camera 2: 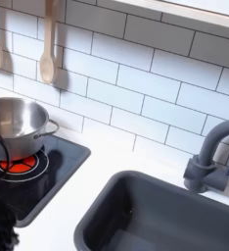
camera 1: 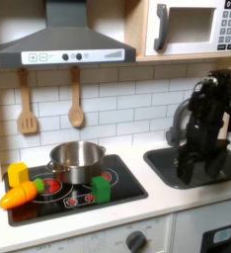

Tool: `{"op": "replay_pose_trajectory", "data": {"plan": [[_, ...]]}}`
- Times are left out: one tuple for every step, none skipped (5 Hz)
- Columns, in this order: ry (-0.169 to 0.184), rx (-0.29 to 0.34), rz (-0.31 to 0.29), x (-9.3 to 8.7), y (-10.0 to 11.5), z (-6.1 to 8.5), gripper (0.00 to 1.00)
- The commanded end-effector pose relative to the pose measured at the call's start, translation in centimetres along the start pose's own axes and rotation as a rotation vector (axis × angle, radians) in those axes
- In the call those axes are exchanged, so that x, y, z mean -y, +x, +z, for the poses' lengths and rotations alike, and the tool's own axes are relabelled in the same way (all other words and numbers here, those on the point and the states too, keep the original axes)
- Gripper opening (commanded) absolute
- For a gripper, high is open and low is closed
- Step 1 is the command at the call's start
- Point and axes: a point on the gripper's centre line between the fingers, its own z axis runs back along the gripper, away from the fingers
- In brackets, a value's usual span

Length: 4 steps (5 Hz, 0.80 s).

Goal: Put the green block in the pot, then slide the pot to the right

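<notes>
The silver pot (camera 1: 76, 158) stands at the back of the black stove top (camera 1: 127, 183) in the first exterior view; in the second exterior view the pot (camera 2: 17, 123) sits at the left beside a red burner. The green block (camera 1: 102, 188) lies on the stove, in front of the pot and a little to its right in the first exterior view. My black arm hangs over the dark sink at the first exterior view's right. Its gripper (camera 1: 191, 161) points down, well away from block and pot. Its fingers merge with the dark basin, but they are open.
A yellow block (camera 1: 19, 175) and an orange carrot (camera 1: 18, 196) lie at the stove's left edge. A wooden spatula (camera 1: 27, 104) and spoon (camera 1: 76, 99) hang on the tiled wall. The grey sink (camera 2: 165, 211) and faucet (camera 2: 209, 157) take up the right.
</notes>
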Motion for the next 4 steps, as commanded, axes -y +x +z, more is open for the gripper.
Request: {"op": "replay_pose_trajectory", "data": {"plan": [[0.017,0.002,0.01,-1.8,2.2,-0.6,1.0],[0.025,0.011,0.023,-2.7,3.3,-0.7,1.0],[0.027,0.012,0.033,-3.5,4.3,-1.0,1.0],[0.026,0.015,0.057,-4.4,5.5,-1.2,1.0]]}}
